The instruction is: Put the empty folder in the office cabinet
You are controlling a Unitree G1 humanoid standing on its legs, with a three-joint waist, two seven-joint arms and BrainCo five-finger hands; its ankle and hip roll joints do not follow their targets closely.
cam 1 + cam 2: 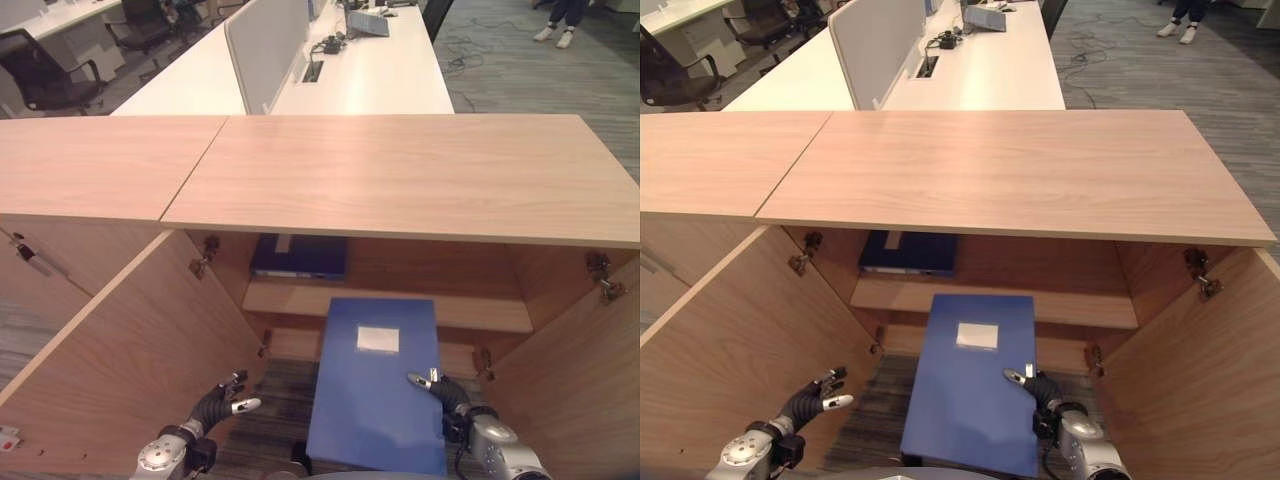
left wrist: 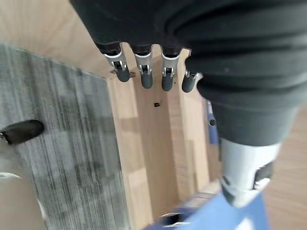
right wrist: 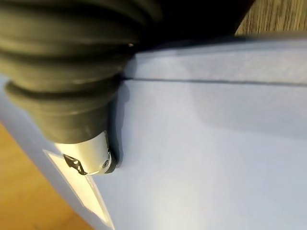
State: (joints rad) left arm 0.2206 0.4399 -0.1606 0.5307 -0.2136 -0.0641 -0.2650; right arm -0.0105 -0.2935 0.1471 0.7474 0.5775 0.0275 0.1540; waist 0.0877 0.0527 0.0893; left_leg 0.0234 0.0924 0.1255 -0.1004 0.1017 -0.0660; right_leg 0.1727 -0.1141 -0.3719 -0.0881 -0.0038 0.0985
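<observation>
Right robot hand (image 1: 450, 393) gripping blue folder (image 1: 375, 385) edge, left robot hand (image 1: 218, 402) open alongside.

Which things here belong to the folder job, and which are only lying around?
Job: large blue flat folder with white label; open wooden office cabinet; right hand on the folder; left hand, open.

Lying about: dark blue folder on inner shelf; long white desk; black chair.

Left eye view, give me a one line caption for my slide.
Right hand holds a blue folder before the open office cabinet; left hand hangs open beside it.
</observation>
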